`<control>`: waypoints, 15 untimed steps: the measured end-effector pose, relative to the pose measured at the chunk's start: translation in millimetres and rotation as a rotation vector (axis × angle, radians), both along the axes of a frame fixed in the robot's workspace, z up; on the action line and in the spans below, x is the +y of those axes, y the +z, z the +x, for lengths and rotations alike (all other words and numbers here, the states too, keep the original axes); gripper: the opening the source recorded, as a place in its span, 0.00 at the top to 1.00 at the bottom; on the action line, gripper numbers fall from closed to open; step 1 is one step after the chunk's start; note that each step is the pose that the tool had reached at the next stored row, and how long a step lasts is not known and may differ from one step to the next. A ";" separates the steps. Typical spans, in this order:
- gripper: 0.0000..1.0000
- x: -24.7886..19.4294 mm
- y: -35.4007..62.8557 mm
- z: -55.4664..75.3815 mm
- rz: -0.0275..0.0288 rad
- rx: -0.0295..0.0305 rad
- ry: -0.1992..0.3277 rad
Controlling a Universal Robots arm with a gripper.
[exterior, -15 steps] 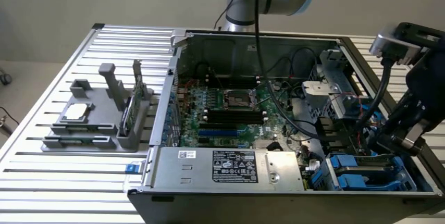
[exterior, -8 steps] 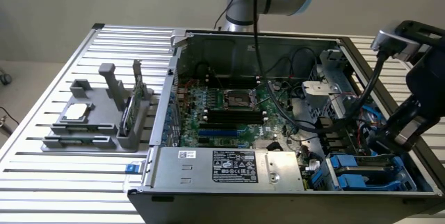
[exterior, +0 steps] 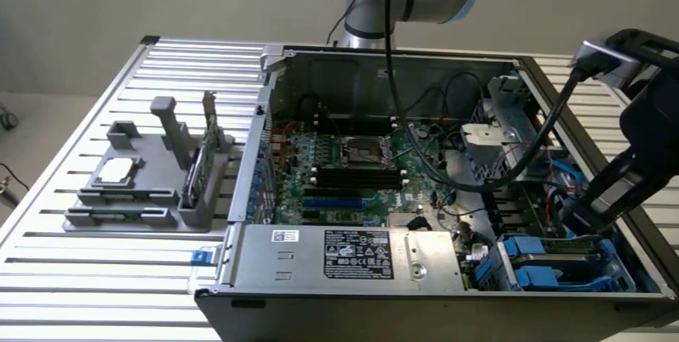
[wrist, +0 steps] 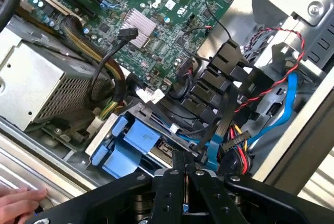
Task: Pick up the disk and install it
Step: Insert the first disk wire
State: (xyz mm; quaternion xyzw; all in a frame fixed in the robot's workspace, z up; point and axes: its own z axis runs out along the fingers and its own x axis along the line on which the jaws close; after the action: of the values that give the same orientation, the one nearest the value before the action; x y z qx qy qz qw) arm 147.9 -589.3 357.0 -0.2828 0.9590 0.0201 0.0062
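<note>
My gripper (wrist: pixel 185 176) is shut, its two black fingers (wrist: pixel 175 182) pressed together with nothing visible between them. It hangs just above the drive bay in the open computer case (exterior: pixel 278 103), at the exterior view's lower right (exterior: pixel 581 227). In that bay sit blue plastic carriers (wrist: pixel 136 139) (exterior: pixel 552 269). A grey edge of the disk (wrist: pixel 163 151) shows behind the blue fronts; its labelled face is hidden. Whether the fingertips touch the carrier I cannot tell.
Red, blue and black cables (wrist: pixel 271 93) crowd the space beside the bay. The power supply (exterior: pixel 351 254) and motherboard (exterior: pixel 351 167) lie alongside. A grey fixture (exterior: pixel 143 191) on the slatted table holds a CPU chip (exterior: pixel 117 169) and a circuit card (exterior: pixel 209 147). A hand (wrist: pixel 21 203) rests by the case edge.
</note>
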 end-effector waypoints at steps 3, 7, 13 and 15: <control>0.89 0.0 0.0 0.0 -0.0001 0.0000 -0.054; 0.89 0.0 0.1 0.0 -0.0001 0.0000 -0.128; 0.89 0.0 0.0 0.0 -0.0001 0.0000 -0.234; 0.89 0.0 0.1 0.0 -0.0002 0.0000 -0.270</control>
State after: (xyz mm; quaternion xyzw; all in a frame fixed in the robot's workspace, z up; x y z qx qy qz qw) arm 147.9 -589.3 357.1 -0.1511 0.9883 0.0190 0.0088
